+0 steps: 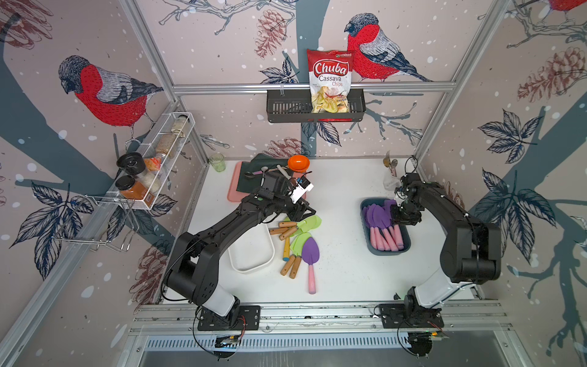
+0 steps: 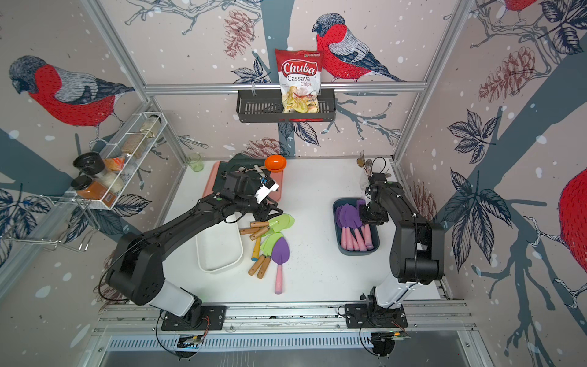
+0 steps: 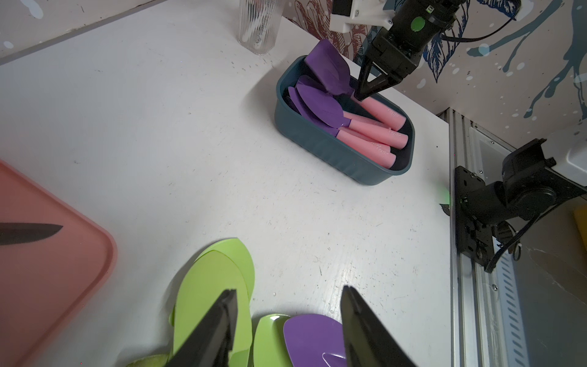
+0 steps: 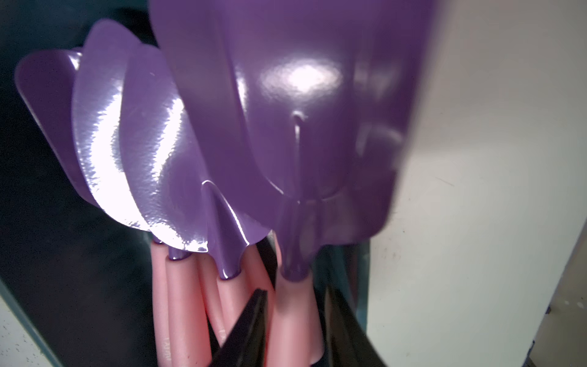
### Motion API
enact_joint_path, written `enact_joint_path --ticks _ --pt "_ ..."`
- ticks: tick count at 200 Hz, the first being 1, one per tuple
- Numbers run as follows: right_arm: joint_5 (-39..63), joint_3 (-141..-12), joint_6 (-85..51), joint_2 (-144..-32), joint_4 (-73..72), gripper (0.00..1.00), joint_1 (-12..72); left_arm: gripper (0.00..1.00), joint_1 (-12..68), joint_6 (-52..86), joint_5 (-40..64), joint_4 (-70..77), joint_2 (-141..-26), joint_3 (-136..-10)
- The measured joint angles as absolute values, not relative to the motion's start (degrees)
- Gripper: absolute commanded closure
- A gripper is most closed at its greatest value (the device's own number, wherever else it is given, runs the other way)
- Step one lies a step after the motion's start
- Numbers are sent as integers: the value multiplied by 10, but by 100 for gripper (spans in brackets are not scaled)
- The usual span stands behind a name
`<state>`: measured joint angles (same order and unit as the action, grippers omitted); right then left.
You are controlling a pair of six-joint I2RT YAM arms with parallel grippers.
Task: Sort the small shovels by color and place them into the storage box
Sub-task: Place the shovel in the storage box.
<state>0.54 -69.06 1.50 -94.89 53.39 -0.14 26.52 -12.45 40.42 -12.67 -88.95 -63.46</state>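
Purple shovel [image 4: 301, 127] has its handle inside the part-open right tool [image 4: 295, 290]

Blurred purple shovel blade [image 4: 301, 127], top cropped

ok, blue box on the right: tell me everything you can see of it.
Blue box: dark teal, plastic-looking, rounded rectangle with ribbed walls and a flared rim, upright on the white table near its right edge. It holds several purple shovels, pink handles side by side, one blade propped above the rim. The right gripper reaches in, jaws either side of one handle.
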Motion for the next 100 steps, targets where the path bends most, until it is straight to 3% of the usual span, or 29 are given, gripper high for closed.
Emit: enact_joint_path --ticks 100 --pt "8 -700 13 -1000 544 61 32 44 265 -124 403 -127 -896 -638"
